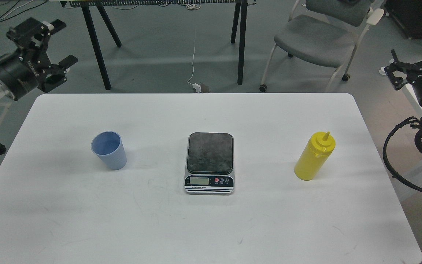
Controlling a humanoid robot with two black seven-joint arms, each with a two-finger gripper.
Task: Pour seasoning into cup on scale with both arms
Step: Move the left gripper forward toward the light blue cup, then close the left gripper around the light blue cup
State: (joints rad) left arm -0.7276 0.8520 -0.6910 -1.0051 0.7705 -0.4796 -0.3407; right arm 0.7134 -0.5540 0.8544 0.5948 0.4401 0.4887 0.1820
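Note:
The light blue ribbed cup (108, 150) stands upright on the white table (196, 227), left of centre. The scale (210, 163) lies at the table's middle, its dark platform bare. The yellow seasoning bottle (314, 156) stands upright at the right, capped. My left gripper (51, 44) is open and empty, beyond the table's far left corner, well away from the cup. My right gripper (414, 62) is at the far right edge, off the table, open and empty, far from the bottle.
A grey chair (317, 40) and black trestle legs (97, 47) stand on the floor behind the table. A white cable (193, 69) lies on the floor. Black cable loops (405, 161) hang from my right arm beside the table's right edge.

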